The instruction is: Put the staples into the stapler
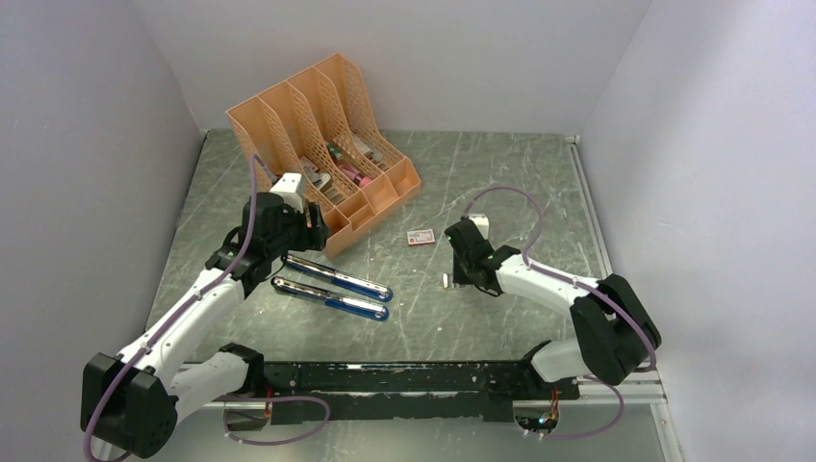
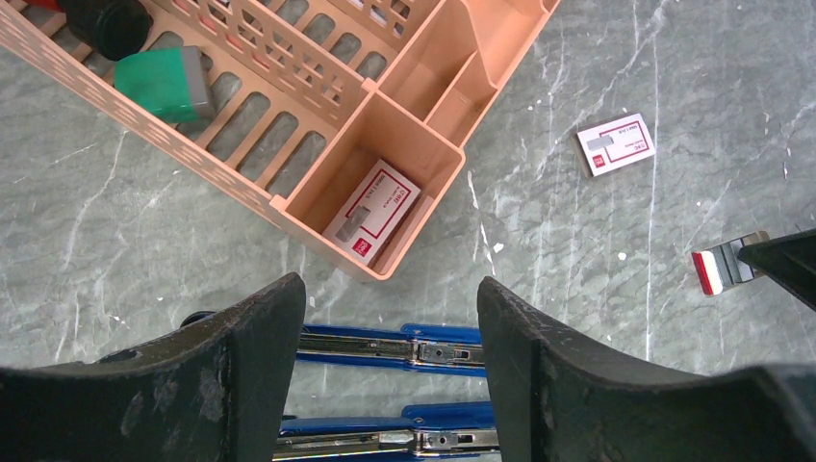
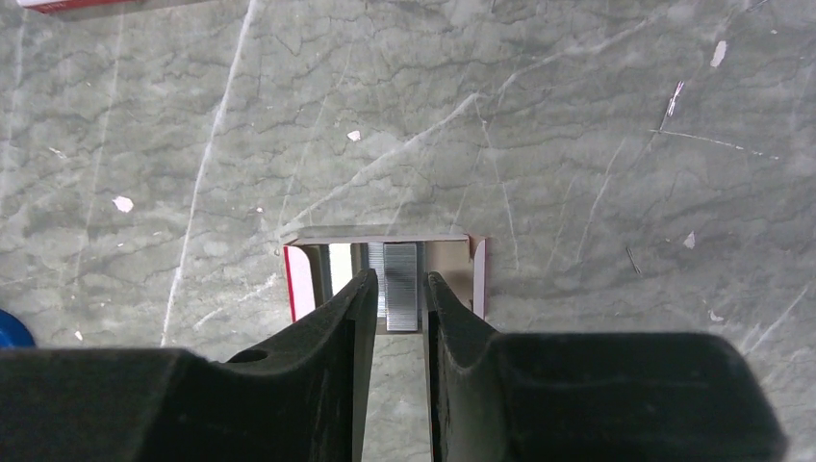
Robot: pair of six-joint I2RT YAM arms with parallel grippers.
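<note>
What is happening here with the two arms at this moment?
The right hand is still partly open around a strip of staples that sits in a small open box. The left hand is open and hovers above the blue stapler, which lies opened out on the table. The staples are not yet in the stapler.

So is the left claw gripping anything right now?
No, the left gripper is wide open, hovering above the blue stapler.
</note>
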